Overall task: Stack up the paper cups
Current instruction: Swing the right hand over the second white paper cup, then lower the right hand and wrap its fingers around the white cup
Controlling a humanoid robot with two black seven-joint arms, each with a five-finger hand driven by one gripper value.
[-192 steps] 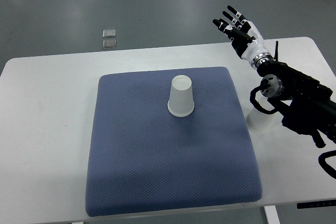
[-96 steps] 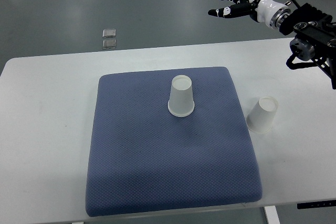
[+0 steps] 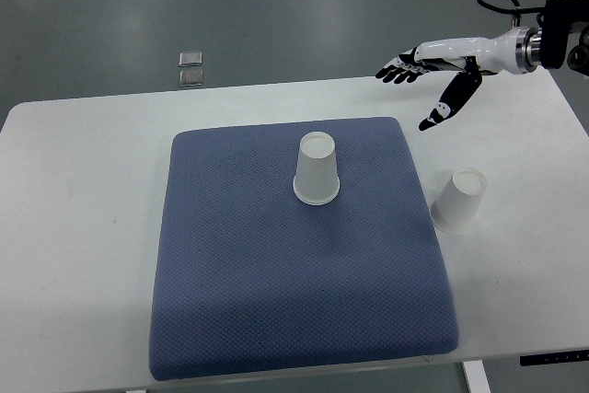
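The right robot hand [image 3: 428, 75] is held spread and empty above the worktop [image 3: 83, 190]; one cup [image 3: 317, 168] is stood inverted on the blue mat [image 3: 276, 283], another [image 3: 458, 201] beside it; a reach seems underway; descent onto the nearer cup is needed.

We read this as lab or test room: plain white worktop [image 3: 83, 227] filling lower frame, blue padded mat [image 3: 276, 301] laid centre, bare grey polished floor [image 3: 276, 6] across top, two small floor plates [image 3: 191, 68] upper left.

right robot hand [image 3: 433, 66] spread, empty
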